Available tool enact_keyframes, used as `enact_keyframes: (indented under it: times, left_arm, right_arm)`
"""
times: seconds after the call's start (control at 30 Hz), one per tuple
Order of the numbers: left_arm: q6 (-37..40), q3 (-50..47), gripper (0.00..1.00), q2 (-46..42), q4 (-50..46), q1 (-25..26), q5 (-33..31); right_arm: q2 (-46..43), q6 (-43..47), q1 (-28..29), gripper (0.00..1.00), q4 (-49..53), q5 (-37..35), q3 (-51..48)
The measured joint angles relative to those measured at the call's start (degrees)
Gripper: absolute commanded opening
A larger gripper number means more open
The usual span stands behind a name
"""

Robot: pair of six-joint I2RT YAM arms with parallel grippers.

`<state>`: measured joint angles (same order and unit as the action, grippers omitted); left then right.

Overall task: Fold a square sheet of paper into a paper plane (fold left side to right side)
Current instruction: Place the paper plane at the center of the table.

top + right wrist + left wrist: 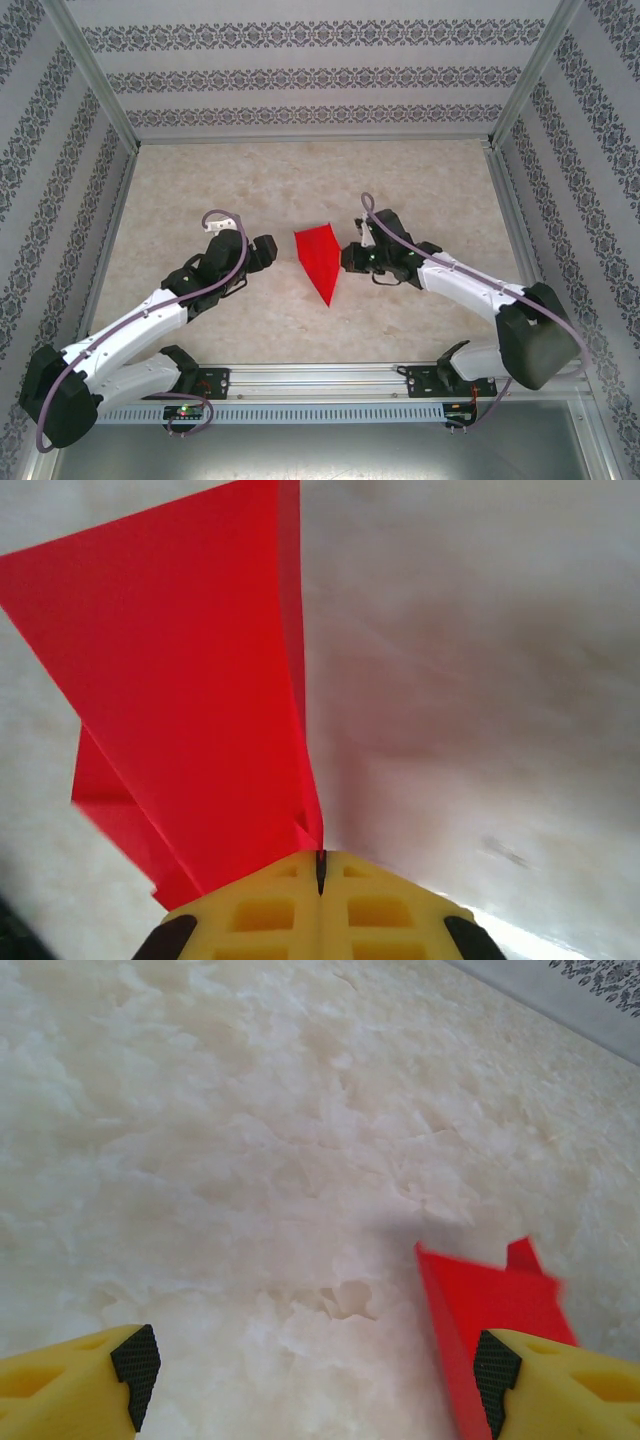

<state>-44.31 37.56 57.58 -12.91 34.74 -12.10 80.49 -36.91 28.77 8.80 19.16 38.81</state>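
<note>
1. Pinched at its right edge by the right fingers (300,885), fully closed on the red layers: the paper (320,258), held up above mid-worktop (300,180) between the two arms, point toward the bases.
2. With the left fingers (262,250) spread wide, gripping nothing, just beside the paper's left edge and not touching it.
3. Risk of dragging rather than folding: with no hold-down on the left side, liable, once set down, to slide across the smooth worktop at any pull from the right.
4. Risk of a crooked crease: with a pinch at a single spot on the edge, easy to twist the flap and miss edge-to-edge alignment.
5. Risk of crumpling or tearing: thin paper, hard pinch, likely to buckle under a fast or steep lift.
6. Risk of grabbing too many layers: cannot tell from the right wrist view how many sit in the pinch; if all, would move the whole piece instead of one flap.
7. Risk of a knock from the left: open tips so near the edge, apt to shove the paper or snag under it when coming in to press.
</note>
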Motion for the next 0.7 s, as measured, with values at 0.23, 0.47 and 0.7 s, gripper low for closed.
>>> enact_keyframes:
  times: [0.23, 0.47, 0.7]
  left_arm:
    - [0.2, 1.4, 0.85, 1.9, 0.0, 0.0, 0.7]
    - [0.6, 1.5, 0.87, 2.8, 0.0, 0.0, 1.3]
    - [1.0, 1.5, 0.97, 4.9, 0.9, 0.0, 1.8]
  right_arm:
    - [-1.1, 4.1, -5.0, 0.34, 5.1, -2.9, -2.2]
    - [-12.7, 7.3, -4.2, 0.51, 13.9, -5.2, 0.1]
    - [-9.8, 5.6, 5.6, 0.59, 17.8, -5.9, 4.5]
